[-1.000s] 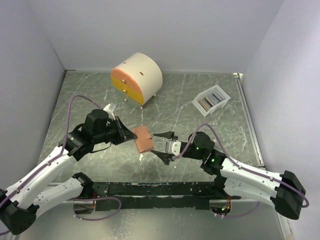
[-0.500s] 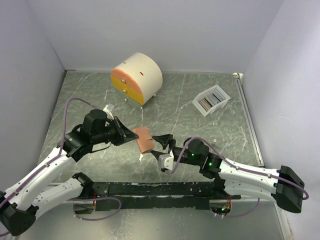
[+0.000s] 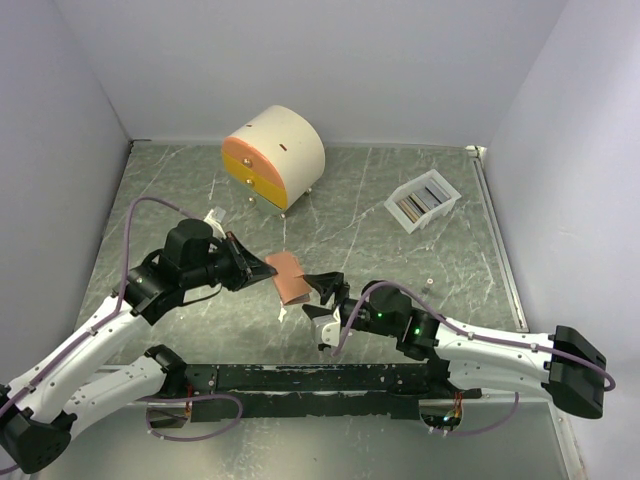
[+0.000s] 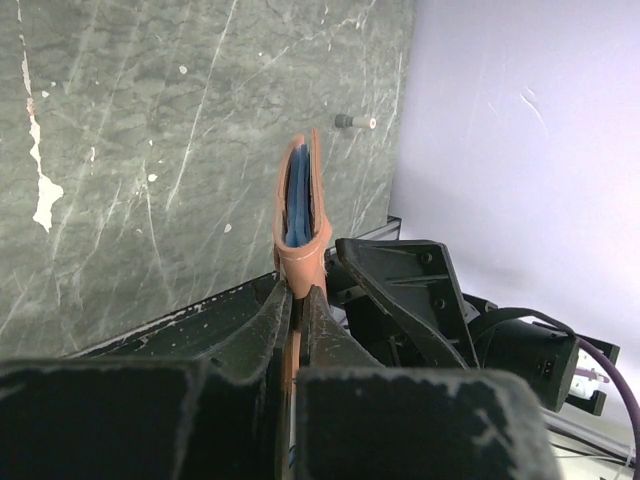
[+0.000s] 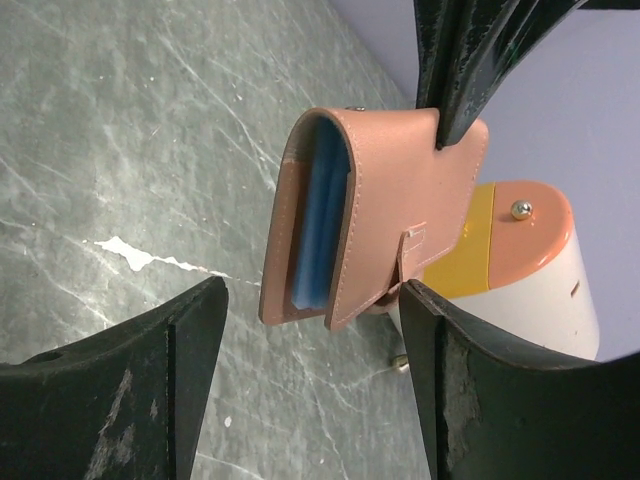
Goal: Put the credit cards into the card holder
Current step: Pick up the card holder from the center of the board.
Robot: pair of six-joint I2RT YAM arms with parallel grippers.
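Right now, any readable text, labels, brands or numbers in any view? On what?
No text can be read in any view.
The card holder: plain pink leather, no print showing.
The blue cards inside it: only their edges show.
The loose cards in the white tray: striped, too small to read.
The round cabinet: no legible marking.

I see a round cream cabinet (image 3: 273,157) with orange and yellow drawers well beyond my left gripper (image 3: 262,268). A small white tray (image 3: 438,214) sits far ahead-right of my right gripper (image 3: 322,307). A tiny white peg (image 3: 427,283) lies on the green marbled table (image 3: 380,250), off to that gripper's right.
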